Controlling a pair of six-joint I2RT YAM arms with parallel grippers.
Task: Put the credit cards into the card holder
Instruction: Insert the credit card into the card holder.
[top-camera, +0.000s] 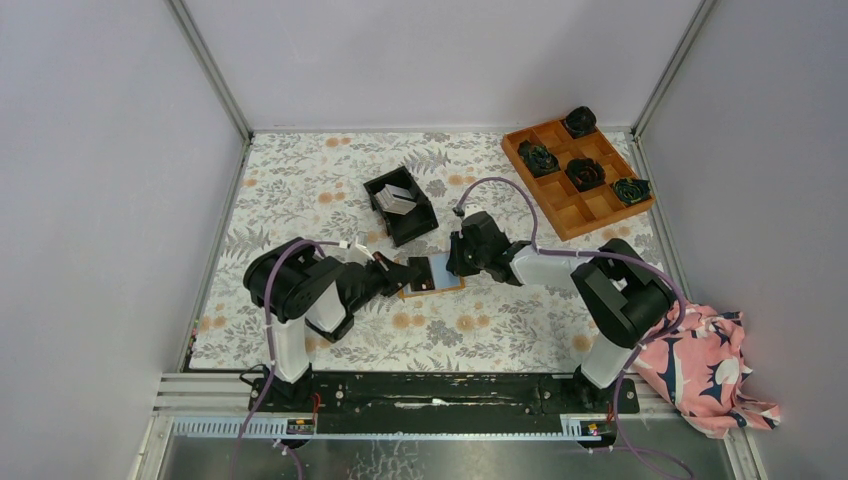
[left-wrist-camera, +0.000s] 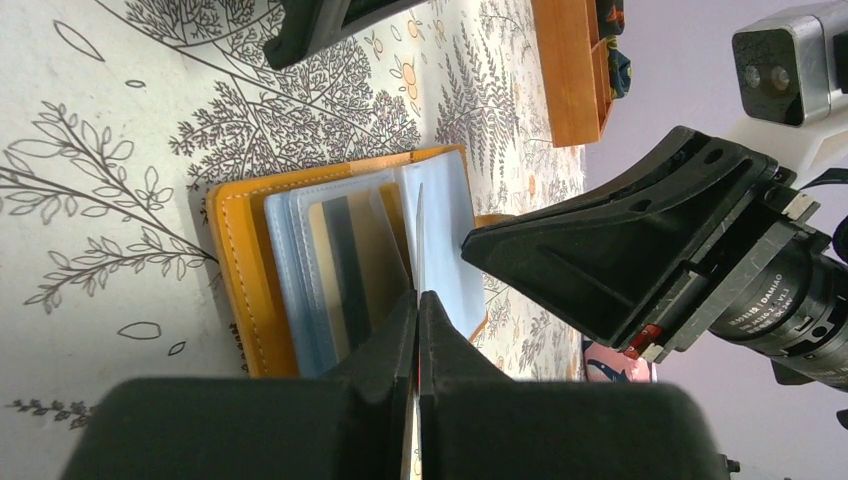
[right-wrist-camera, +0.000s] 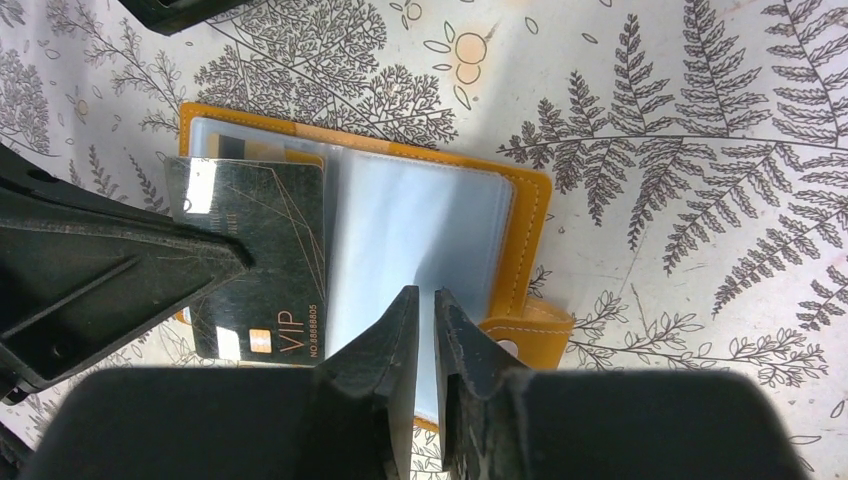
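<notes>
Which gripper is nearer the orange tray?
Right. The right gripper sits on the holder's side facing the tray; the left gripper, shut on a card, is on its far side.

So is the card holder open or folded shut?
Open. The card holder lies spread flat, blue pockets facing up, orange cover underneath. A dark card overlaps one half; whether it's in a pocket, cannot tell.

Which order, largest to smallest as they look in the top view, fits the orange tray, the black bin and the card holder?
Largest: orange tray.
Next: black bin.
Smallest: card holder, partly covered yet clearly smaller.
</notes>
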